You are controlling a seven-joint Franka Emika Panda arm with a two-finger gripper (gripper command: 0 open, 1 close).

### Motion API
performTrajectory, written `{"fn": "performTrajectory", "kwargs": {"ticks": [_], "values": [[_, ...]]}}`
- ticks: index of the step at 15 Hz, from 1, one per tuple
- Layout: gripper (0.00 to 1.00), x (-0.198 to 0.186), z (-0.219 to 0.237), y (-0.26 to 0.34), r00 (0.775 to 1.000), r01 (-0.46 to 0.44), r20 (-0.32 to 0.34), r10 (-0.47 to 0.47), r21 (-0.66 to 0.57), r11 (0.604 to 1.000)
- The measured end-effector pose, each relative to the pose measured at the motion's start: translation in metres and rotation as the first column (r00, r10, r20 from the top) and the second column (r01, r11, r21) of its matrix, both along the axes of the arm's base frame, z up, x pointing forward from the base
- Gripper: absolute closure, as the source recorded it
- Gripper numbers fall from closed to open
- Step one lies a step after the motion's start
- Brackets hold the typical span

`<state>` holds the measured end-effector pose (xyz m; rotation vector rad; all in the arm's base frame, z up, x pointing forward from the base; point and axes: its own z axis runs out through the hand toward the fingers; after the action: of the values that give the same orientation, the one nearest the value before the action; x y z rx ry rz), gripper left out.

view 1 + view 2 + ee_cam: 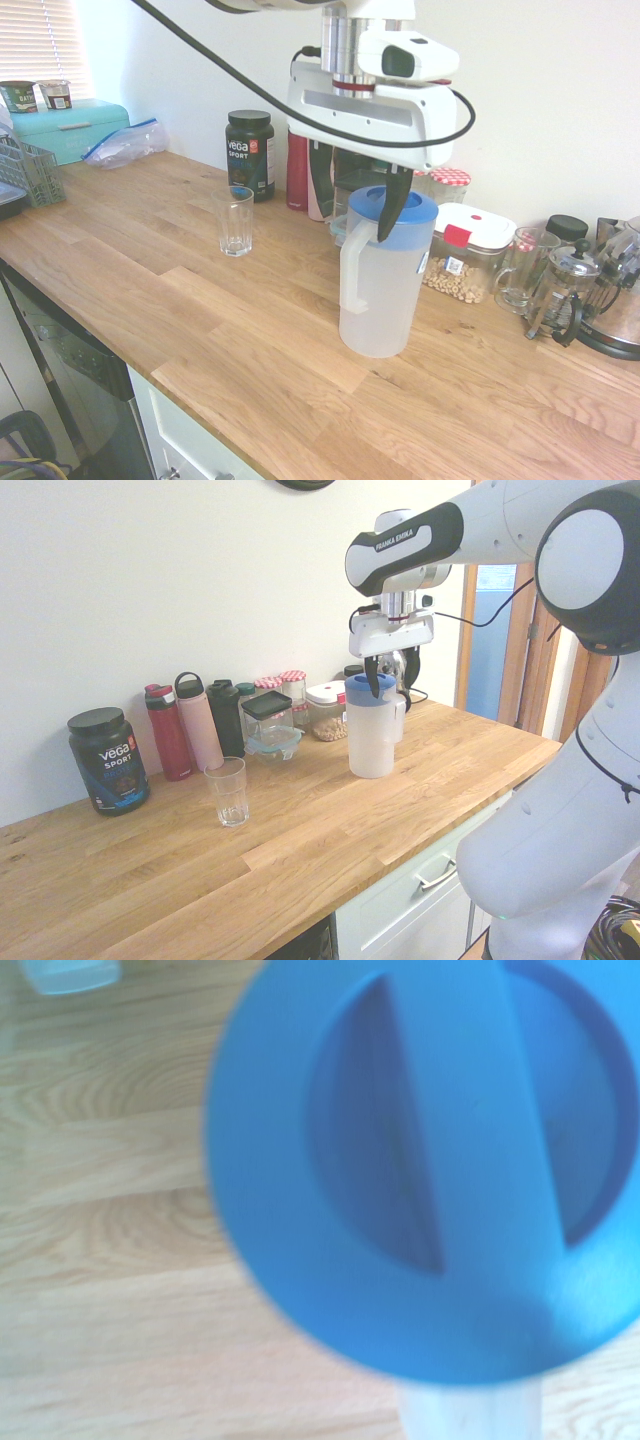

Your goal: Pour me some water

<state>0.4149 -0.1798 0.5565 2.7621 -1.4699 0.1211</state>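
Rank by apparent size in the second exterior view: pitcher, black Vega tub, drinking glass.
1. Black Vega tub
2. Pitcher
3. Drinking glass

The glass is clearly smallest; tub over pitcher is mainly by width.

I'm running a mostly white arm with smooth, rounded housings. On my second exterior view, a black collar wraps the forearm, and dark lettering on the pale panel there reads "FRANKA EMIKA". The big joint nearer the base has a round whitish cap set in a black ring. Above the claw I see a ribbed silver cylinder with a thin red band at its lower end, and beside it a white rounded housing bearing a dark glossy oval. The claw has a wide white body with a long slot and two black, tapering, slightly curved fingers. A black cable loops across its front.
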Motion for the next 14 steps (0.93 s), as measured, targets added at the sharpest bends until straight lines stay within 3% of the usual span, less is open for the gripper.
{"fn": "performTrajectory", "kwargs": {"ticks": [4,5,14], "values": [[0.00,0.015,-0.025,-0.008,1.000,-0.006,-0.025,0.006,0.005,1.000],[1.00,0.018,-0.031,-0.010,0.999,-0.012,-0.032,0.012,0.006,1.000],[1.00,0.023,-0.045,-0.010,0.998,-0.040,-0.042,0.040,0.006,0.999]]}}
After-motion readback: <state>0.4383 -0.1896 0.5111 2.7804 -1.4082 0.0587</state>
